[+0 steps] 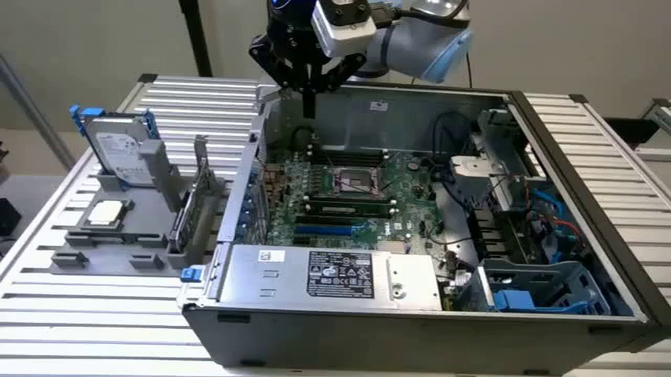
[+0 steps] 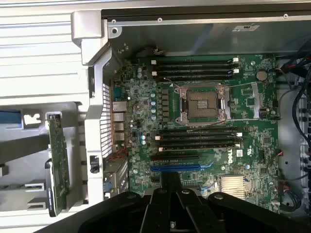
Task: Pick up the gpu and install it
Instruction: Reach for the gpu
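gpu (image 1: 191, 212) pickup is the step in hand, and I judge it barely begun. The gripper (image 1: 309, 112) has its jaws drawn together, with no gap that I can make out and nothing between them. It hangs pointing down over the open computer case (image 1: 419, 334), above the motherboard (image 1: 409, 188). In the wrist view the gripper (image 2: 170, 182) looks down on the board's blue expansion slot (image 2: 175, 167), which is unoccupied, so nothing is installed yet. The gpu is well apart from the jaws, outside the case on the exterior view's left. It stands on its long edge in a grey holder (image 1: 105, 255) on the slatted table (image 1: 63, 314), just beside the case wall. It is a thin, flat card (image 2: 58, 165) seen nearly edge-on, with a green board face towards the wrist camera and a narrow silver bracket (image 2: 53, 118) at one end. Farther out in the same holder are a hard drive (image 1: 118, 149) with blue rails and a small square chip (image 1: 108, 212). As I judge it, a pick would call for jaws parted enough to straddle the thin board, set in line with its upper edge, and a firm hold so it cannot swing.
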You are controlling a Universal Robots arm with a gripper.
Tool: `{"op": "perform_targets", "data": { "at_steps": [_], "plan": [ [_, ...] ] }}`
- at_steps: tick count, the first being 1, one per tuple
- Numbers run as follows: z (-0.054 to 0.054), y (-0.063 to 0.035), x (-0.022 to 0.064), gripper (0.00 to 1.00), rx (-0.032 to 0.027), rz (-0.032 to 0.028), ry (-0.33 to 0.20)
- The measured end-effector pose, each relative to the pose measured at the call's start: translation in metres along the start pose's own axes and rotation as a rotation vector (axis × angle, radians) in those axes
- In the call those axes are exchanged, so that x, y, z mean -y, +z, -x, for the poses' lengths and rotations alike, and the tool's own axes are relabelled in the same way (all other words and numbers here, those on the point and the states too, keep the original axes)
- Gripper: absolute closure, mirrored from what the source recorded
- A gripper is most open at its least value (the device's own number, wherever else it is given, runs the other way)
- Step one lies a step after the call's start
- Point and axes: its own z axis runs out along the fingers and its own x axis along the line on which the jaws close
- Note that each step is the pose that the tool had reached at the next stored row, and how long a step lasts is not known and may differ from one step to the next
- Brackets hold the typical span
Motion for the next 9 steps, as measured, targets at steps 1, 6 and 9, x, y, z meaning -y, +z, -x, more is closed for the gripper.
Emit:
{"op": "perform_targets", "data": {
  "at_steps": [1, 6, 9],
  "plan": [
    [0.0, 0.0, 0.0, 1.0, 0.0, -0.0001, 0.0],
    [0.0, 0.0, 0.0, 1.0, 0.0, 0.0, 0.0],
    [0.0, 0.0, 0.0, 1.0, 0.0, 0.0, 0.0]
  ]
}}
